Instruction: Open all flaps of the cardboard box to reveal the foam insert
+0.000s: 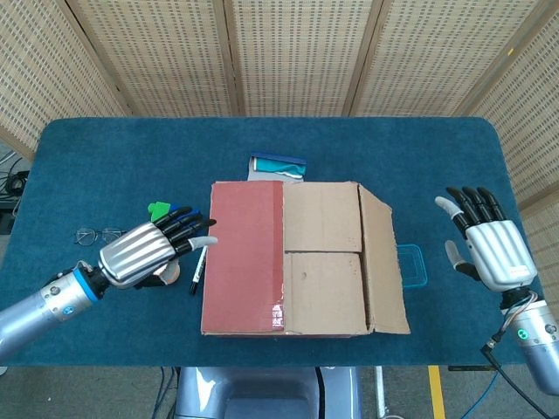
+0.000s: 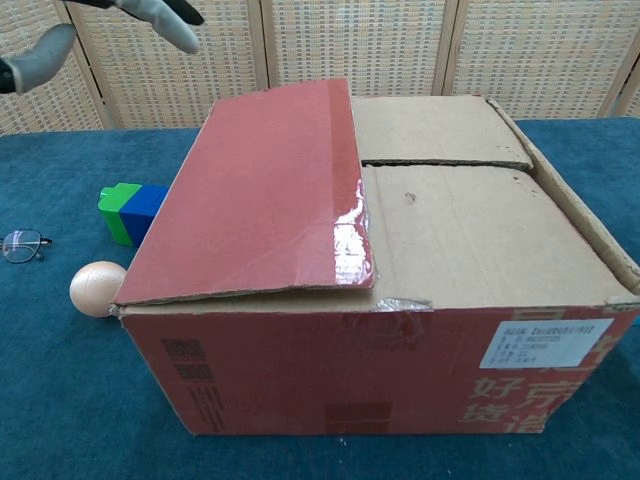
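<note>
The cardboard box (image 1: 297,262) (image 2: 400,300) sits mid-table. Its red left flap (image 1: 244,253) (image 2: 260,190) lies closed over the top. Two brown inner flaps (image 1: 321,253) (image 2: 470,230) also lie closed, and the right flap (image 1: 384,262) (image 2: 580,215) hangs outward. No foam insert shows. My left hand (image 1: 153,249) hovers open just left of the red flap's edge, fingers stretched toward it; its fingertips (image 2: 160,15) show at the chest view's top left. My right hand (image 1: 487,240) is open, well right of the box, holding nothing.
A green-and-blue block (image 1: 162,209) (image 2: 130,208), a pale ball (image 2: 98,288), a pen (image 1: 197,269) and glasses (image 1: 96,236) (image 2: 22,243) lie left of the box. A teal lid (image 1: 412,266) lies to its right, a teal-and-white item (image 1: 278,166) behind it.
</note>
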`<state>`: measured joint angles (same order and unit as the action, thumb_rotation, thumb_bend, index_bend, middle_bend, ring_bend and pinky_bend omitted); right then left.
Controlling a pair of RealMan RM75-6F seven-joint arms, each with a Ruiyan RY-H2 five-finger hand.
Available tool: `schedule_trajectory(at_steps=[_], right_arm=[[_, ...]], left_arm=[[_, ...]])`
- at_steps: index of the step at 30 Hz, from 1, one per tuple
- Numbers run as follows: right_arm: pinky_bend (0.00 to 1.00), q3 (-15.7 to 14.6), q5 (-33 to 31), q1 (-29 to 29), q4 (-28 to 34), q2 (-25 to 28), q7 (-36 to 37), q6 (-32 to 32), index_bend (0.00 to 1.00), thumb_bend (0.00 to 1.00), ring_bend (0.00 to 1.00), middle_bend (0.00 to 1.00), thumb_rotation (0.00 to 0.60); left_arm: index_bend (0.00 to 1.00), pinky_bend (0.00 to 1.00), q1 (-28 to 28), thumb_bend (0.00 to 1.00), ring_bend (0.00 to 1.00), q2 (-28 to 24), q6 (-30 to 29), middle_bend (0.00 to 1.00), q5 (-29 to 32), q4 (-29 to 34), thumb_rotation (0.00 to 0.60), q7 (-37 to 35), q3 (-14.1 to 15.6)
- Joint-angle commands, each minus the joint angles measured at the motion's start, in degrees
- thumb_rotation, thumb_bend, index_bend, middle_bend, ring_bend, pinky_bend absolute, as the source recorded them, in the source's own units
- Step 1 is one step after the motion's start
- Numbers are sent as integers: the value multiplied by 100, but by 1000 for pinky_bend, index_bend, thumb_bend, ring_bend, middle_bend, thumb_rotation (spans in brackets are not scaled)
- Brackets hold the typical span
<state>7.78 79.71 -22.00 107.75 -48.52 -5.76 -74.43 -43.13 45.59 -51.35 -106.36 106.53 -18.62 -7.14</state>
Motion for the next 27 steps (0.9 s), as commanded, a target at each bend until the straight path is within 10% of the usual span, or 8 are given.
schedule_trajectory(at_steps=[1,27], right_arm=[[40,-72,40,167,-41,-153,-164,-222,117,532,0,73,600],[40,-72,24,614,-307,-543,-256,-601,113,522,0,74,600]], left_arm=[[155,0,-448,974,0,152,391,0,-105,5,286,-267,-45],[213,0,-2329,1000,0,1785,2142,67,1139,-529,282,178,-404]])
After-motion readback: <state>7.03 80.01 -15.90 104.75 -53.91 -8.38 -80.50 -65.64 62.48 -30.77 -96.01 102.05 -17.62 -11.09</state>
